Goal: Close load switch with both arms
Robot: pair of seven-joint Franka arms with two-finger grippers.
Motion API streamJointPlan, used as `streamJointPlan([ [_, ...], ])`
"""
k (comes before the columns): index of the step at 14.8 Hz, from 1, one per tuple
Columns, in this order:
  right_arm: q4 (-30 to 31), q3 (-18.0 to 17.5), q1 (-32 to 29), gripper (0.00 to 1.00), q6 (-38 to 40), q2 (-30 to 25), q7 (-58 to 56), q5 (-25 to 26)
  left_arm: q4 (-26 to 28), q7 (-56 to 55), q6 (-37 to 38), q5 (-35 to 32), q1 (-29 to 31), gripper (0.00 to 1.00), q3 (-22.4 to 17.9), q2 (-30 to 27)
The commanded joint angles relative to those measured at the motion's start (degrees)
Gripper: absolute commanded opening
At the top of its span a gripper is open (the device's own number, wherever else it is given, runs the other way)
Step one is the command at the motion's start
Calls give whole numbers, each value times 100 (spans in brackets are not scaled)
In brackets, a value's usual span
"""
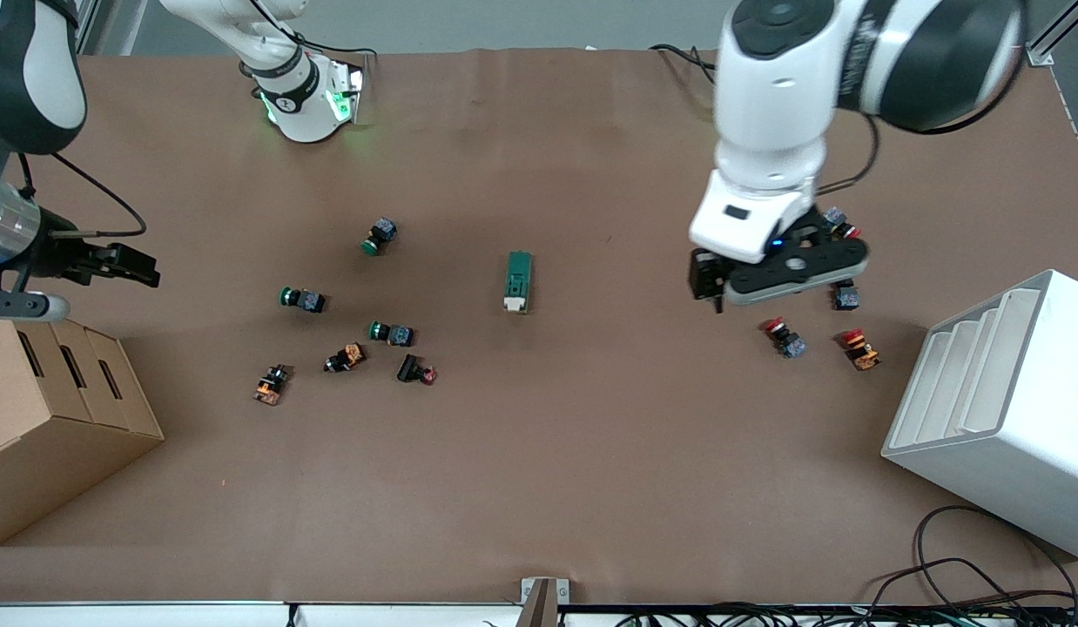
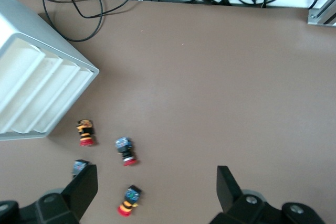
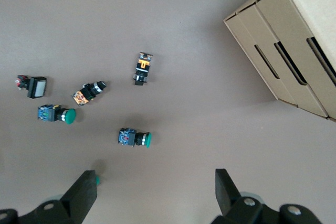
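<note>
The load switch [image 1: 518, 280], a dark green block with its white lever end nearer the front camera, lies alone at the table's middle. It shows in neither wrist view. My left gripper [image 1: 776, 280] hangs open and empty over the red-capped push buttons toward the left arm's end, well apart from the switch. In the left wrist view its gripper [image 2: 157, 188] is wide open over a red-capped button [image 2: 128, 201]. My right gripper [image 1: 130, 265] is open and empty above the table by the cardboard box. In the right wrist view its gripper [image 3: 152, 192] is open over bare table.
Green-capped push buttons [image 1: 301, 299] and other small parts lie toward the right arm's end. Red-capped buttons [image 1: 784, 338] lie toward the left arm's end. A cardboard box [image 1: 60, 409] and a white slotted rack [image 1: 1000, 401] stand at the table's two ends.
</note>
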State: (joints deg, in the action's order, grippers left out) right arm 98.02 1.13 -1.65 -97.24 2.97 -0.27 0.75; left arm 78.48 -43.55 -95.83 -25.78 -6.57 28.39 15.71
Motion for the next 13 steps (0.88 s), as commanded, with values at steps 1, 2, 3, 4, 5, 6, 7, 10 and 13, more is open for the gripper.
streamJointPlan([
  [1,165,-86,-151,100,20,-270,18,-163,132,740,126,581,-11,100,-516,-506],
  [2,174,-95,-151,100,21,-288,18,-189,141,1056,126,923,-3,100,-728,-621],
  [3,174,-104,-143,100,21,-279,36,-189,150,1416,152,1222,15,100,-956,-726],
  [4,174,-104,-134,100,12,-279,36,-180,159,1837,213,1529,15,100,-1254,-840],
  [5,148,-113,-125,100,12,-279,45,-180,176,2206,301,1776,15,100,-1492,-963],
  [6,95,-121,-116,100,21,-271,45,-180,176,2515,424,1979,15,100,-1660,-1043],
  [7,34,-122,-116,100,47,-279,53,-180,168,2753,564,2155,15,100,-1870,-1113],
  [10,-256,-130,-116,100,354,-262,62,-180,176,3483,934,2683,15,100,-2468,-1289],
  [13,-615,-130,-108,100,670,-209,-17,-215,185,3914,1276,2859,277,100,-2602,-1421],
])
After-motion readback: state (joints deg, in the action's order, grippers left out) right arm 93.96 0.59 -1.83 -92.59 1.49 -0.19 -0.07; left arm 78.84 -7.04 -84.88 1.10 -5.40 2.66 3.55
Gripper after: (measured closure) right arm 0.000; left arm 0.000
